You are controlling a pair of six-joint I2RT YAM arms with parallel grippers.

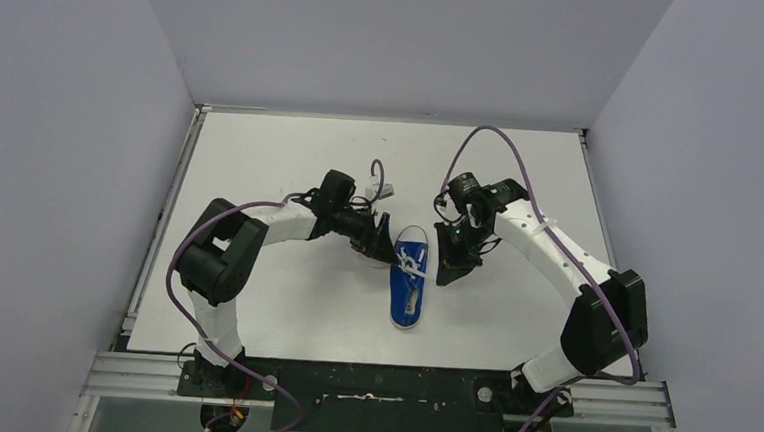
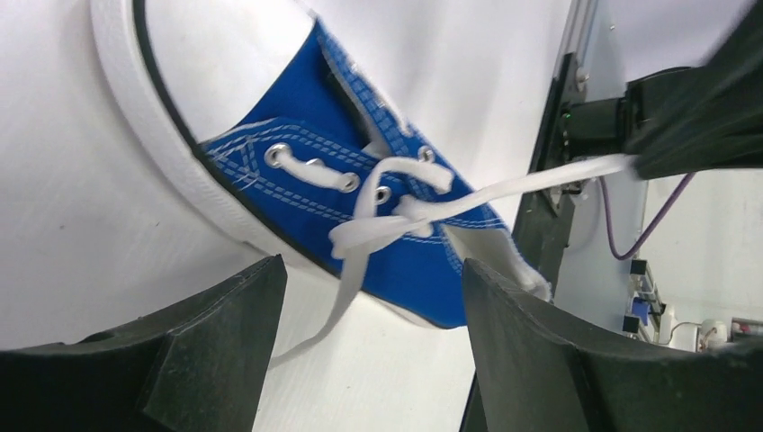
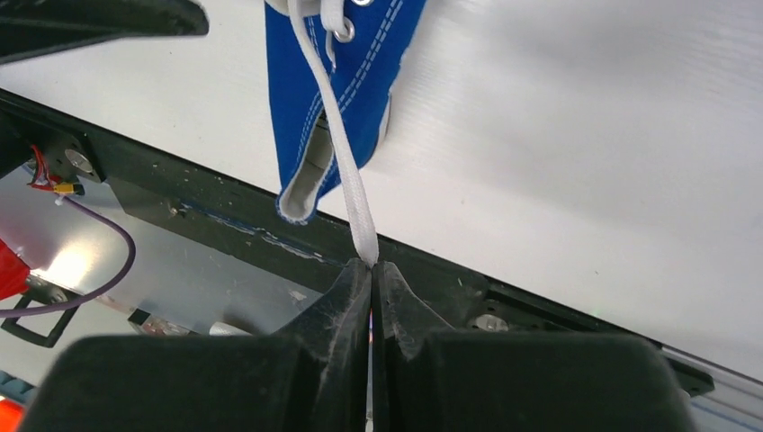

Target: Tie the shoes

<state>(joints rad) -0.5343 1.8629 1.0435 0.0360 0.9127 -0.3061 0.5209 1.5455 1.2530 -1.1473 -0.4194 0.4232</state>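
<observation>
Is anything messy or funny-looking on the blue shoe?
Yes. The white laces on the sneaker are undone. One end is stretched tight into the shut right end effector. The other dangles loose beside the open left end effector.

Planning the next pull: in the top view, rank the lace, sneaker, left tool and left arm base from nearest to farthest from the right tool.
1. Lace: pinched in the right tool.
2. Sneaker: just to its left.
3. Left tool: across the sneaker.
4. Left arm base: near edge, far left.
</observation>
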